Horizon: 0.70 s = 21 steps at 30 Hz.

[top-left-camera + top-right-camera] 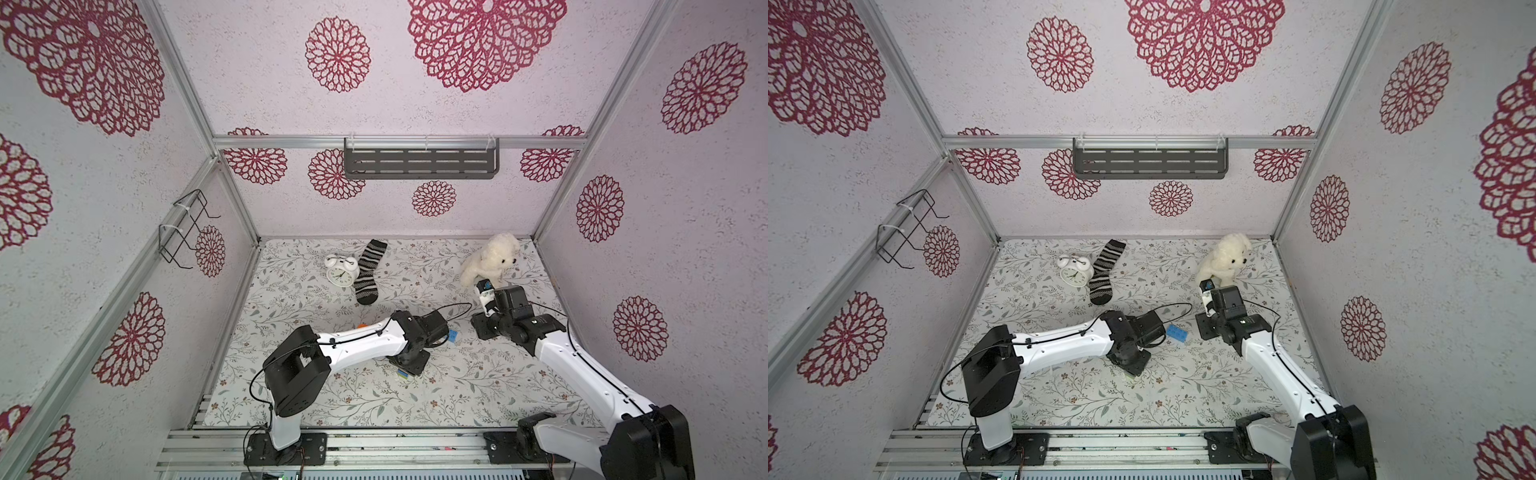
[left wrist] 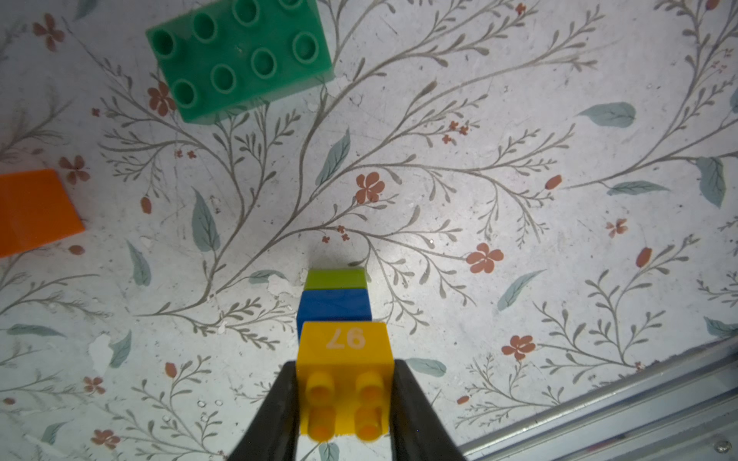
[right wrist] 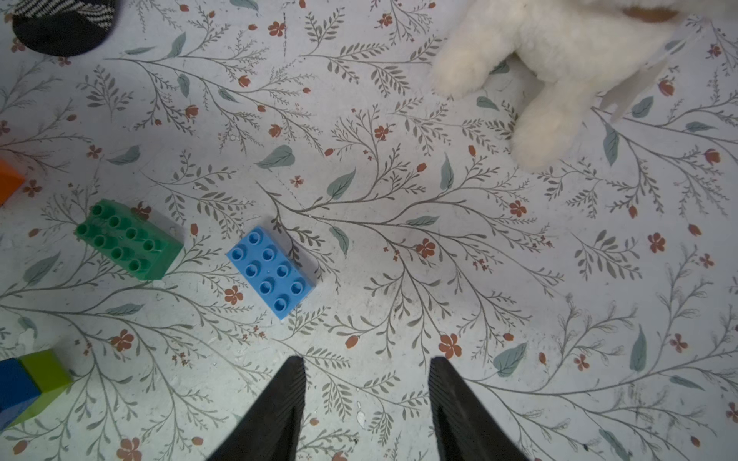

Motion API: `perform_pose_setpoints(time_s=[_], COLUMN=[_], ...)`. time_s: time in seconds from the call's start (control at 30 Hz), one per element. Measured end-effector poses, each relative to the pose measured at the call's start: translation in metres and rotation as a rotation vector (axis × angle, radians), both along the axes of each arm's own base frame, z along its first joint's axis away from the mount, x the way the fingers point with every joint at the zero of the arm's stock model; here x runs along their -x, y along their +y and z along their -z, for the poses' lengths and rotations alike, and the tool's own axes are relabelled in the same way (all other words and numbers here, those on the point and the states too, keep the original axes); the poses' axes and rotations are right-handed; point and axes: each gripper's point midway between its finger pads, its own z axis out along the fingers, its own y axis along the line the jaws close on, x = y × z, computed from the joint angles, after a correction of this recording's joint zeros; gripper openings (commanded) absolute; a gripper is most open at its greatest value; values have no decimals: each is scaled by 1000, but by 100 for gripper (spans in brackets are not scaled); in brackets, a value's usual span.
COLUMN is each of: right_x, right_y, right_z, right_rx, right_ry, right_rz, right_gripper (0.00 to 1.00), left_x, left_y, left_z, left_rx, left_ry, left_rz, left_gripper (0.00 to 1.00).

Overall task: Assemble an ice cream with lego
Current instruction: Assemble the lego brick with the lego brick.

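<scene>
Right claw (image 3: 366,361) hangs spread, holding nothing. Light-blue brick (image 1: 1177,333) lies loose on the mat (image 1: 1183,395), between 1 and 2 o'clock from the left claw (image 2: 345,364). That one's pinching the yellow brick (image 2: 343,347), printed "97", which is stacked on the blue brick (image 2: 333,305) and lime brick (image 2: 335,277).

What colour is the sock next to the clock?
The sock is black with pale grey stripes. It shows best in a top view.
</scene>
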Motion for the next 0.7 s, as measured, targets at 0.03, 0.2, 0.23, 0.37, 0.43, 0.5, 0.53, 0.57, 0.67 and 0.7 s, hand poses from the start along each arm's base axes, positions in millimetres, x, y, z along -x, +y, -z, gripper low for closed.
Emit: perform_pose_setpoints(time_s=[0.03, 0.2, 0.23, 0.37, 0.43, 0.5, 0.53, 0.57, 0.67, 0.7], right_x=[0, 0, 0, 0, 0, 0, 0, 0, 0, 0], right_y=[0, 0, 0, 0, 1, 1, 1, 1, 1, 1], right_z=[0, 0, 0, 0, 0, 0, 0, 0, 0, 0], right_rx=[0, 0, -1, -2, -3, -4, -5, -5, -5, -5], right_ry=[0, 0, 0, 1, 1, 1, 2, 2, 2, 2], right_rz=[0, 0, 0, -2, -2, -3, -4, -4, -4, -4], right_gripper=[54, 54, 54, 54, 54, 54, 54, 54, 54, 54], left_x=[0, 1, 1, 1, 1, 0, 0, 0, 0, 0], left_y=[0, 1, 2, 3, 4, 4, 4, 4, 3, 3], left_z=[0, 0, 0, 0, 0, 0, 0, 0, 1, 1], left_rx=[0, -5, -8, -15, -16, -18, -18, -17, -18, -18], left_ry=[0, 2, 2, 3, 1, -2, -2, -2, -2, -2], left_rz=[0, -1, -1, -3, -3, -4, -4, -4, -4, -4], left_gripper=[23, 23, 23, 23, 23, 23, 22, 23, 22, 22])
